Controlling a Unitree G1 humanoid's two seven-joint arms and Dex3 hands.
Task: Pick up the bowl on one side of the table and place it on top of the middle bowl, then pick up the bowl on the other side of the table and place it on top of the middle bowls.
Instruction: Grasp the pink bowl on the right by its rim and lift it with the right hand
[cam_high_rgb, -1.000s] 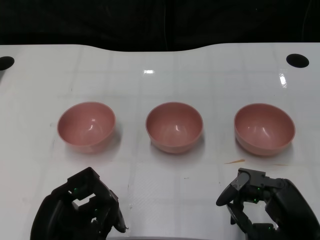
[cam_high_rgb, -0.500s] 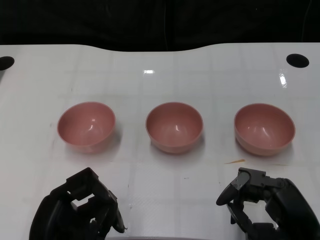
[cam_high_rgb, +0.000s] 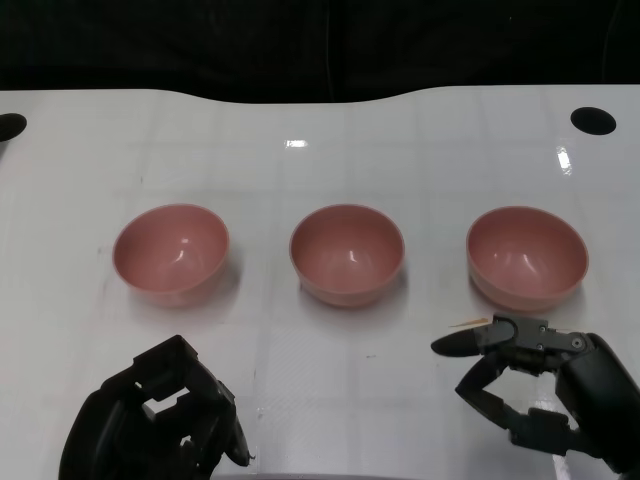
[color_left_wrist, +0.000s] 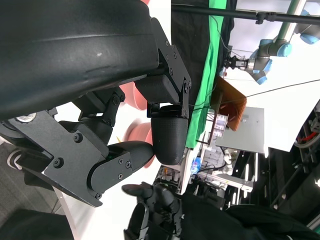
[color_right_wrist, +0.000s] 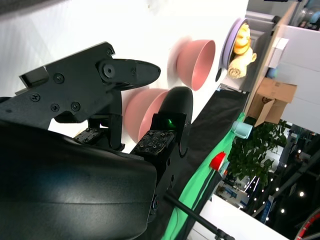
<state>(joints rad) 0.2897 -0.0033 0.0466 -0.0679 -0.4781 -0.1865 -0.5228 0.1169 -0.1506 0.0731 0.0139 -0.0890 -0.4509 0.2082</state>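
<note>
My right hand is partly open, holding nothing. The right bowl sits at twelve o'clock from it. I should reach slowly and grab its rim. My left hand is curled up, empty.

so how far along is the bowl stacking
Nothing is stacked yet: the left bowl, middle bowl and right bowl sit apart in a row. The right robot hand is open near the right bowl; the left robot hand is curled, empty. Both placements remain.

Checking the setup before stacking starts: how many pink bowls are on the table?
3, in a row across the white table: left bowl, middle bowl, right bowl. All stand apart, none stacked; none appears hidden.
</note>
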